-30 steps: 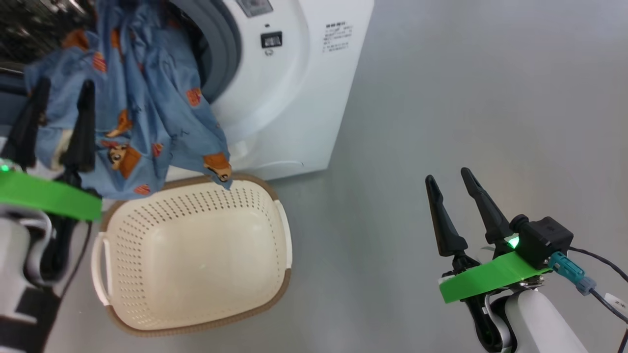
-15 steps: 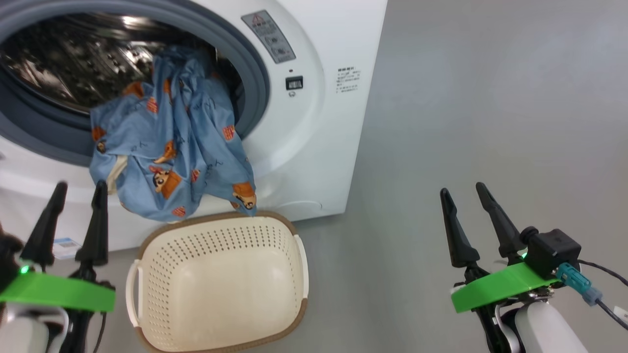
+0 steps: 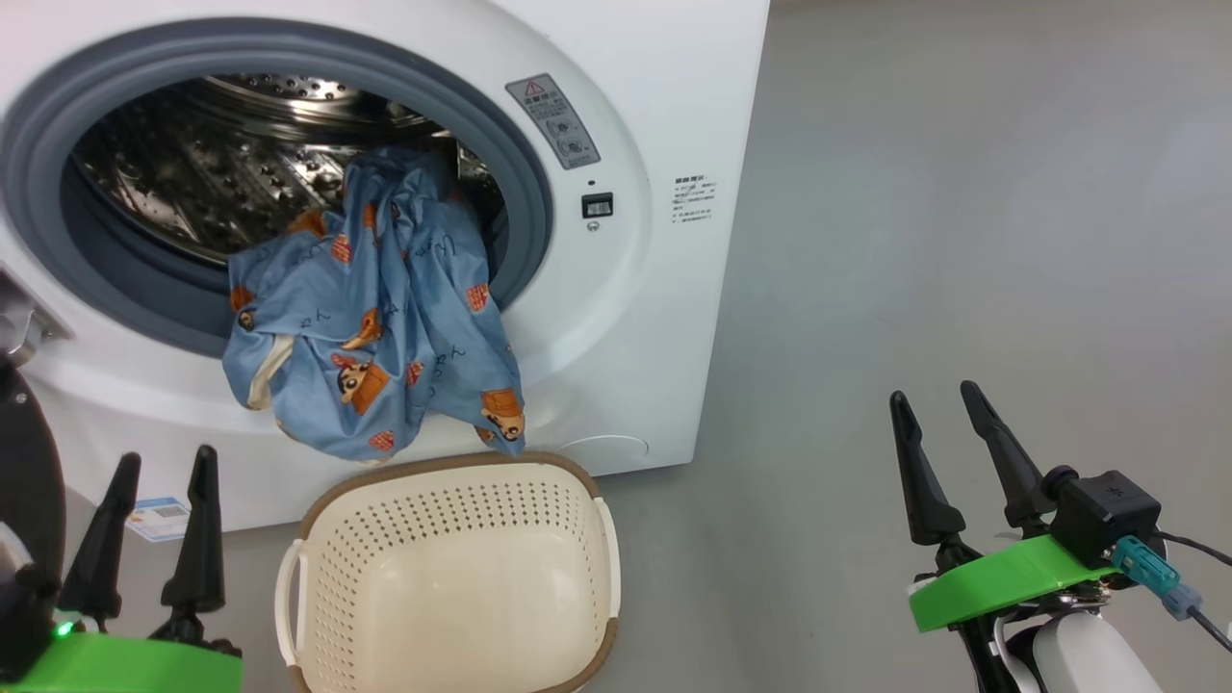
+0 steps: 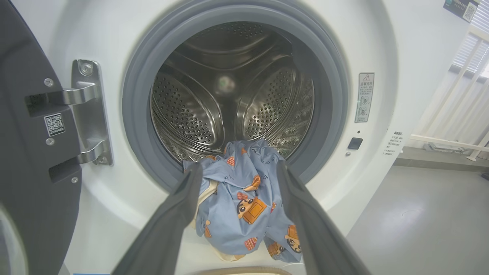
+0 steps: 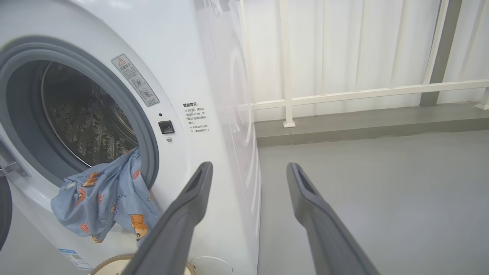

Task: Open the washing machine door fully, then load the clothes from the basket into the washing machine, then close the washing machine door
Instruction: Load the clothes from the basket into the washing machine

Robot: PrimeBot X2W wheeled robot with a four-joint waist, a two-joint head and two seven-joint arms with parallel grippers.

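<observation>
The white washing machine (image 3: pixel 664 115) stands with its door (image 4: pixel 34 183) swung wide to the left, the black rim at the head view's left edge (image 3: pixel 24 462). The light blue clothes (image 3: pixel 371 318) hang over the grey gasket (image 3: pixel 525 173), half inside the steel drum (image 4: pixel 229 99) and half draped down the front, above the cream basket (image 3: pixel 448 587), which holds nothing. My left gripper (image 3: pixel 159 462) is open at the lower left, apart from the clothes (image 4: pixel 244 206). My right gripper (image 3: pixel 934 395) is open over the floor at the right.
Grey floor (image 3: pixel 962 241) stretches to the right of the machine. A white railing (image 5: pixel 363 91) and wall stand behind it. The door's metal hinge (image 4: pixel 86 110) sits left of the opening. A blue label sticker (image 3: pixel 159 518) is low on the machine's front.
The left gripper has let go of the clothes and drawn back and down; the clothes now hang from the drum opening. The head camera has tilted up, shifting the whole picture.
</observation>
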